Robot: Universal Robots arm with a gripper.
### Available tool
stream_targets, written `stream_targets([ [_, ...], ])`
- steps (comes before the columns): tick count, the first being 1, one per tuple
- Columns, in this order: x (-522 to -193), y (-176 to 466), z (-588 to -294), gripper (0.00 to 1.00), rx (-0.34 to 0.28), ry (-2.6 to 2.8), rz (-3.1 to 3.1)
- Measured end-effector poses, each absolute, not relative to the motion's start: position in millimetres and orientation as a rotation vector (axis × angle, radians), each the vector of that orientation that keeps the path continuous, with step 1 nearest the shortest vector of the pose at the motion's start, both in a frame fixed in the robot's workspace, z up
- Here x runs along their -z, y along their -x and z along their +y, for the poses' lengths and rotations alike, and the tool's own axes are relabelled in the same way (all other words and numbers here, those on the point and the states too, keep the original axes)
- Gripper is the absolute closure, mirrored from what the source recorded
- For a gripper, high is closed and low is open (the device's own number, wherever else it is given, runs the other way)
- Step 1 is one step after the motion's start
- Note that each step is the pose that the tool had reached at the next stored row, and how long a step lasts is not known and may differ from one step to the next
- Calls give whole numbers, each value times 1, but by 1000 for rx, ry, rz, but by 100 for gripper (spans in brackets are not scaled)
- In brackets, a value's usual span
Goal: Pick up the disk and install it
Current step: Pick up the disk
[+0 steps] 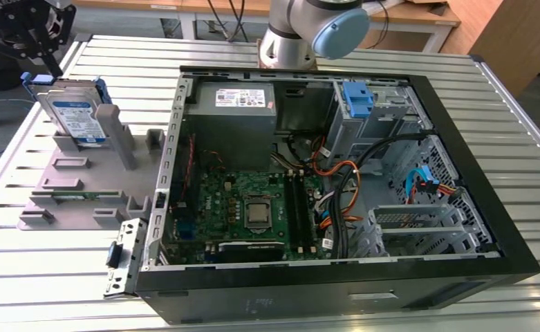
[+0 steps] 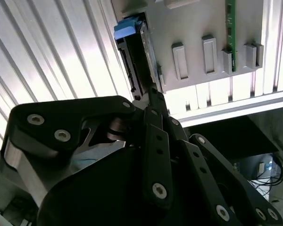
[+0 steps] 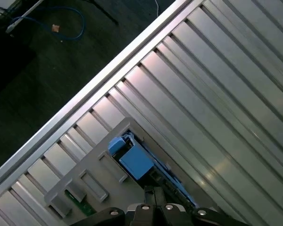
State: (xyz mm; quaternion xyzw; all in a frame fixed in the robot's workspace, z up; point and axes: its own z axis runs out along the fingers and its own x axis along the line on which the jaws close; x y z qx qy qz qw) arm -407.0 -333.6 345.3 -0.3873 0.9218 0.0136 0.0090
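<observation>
Disk (image 1: pixel 74 114) upright in grey rack (image 1: pixel 76 200) slot, pincer (image 3: pixel 150 191) at its top, closed on nothing.

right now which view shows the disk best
The exterior view: the disk stands on edge in the grey holder, its label facing the camera. Both wrist views look down on its narrow edge and blue rail.

Open computer case (image 1: pixel 325 294) beside grey holder block (image 1: pixel 76 197) on slatted table (image 1: pixel 57 277)

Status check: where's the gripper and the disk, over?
Gripper just above disk, shut on nothing. Disk upright in grey holder, outside open computer case.
</observation>
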Motion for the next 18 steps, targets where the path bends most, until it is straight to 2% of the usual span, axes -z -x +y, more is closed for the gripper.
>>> stream_targets([
  [18, -345, 407, -334, 89, -47, 1666, 2648],
])
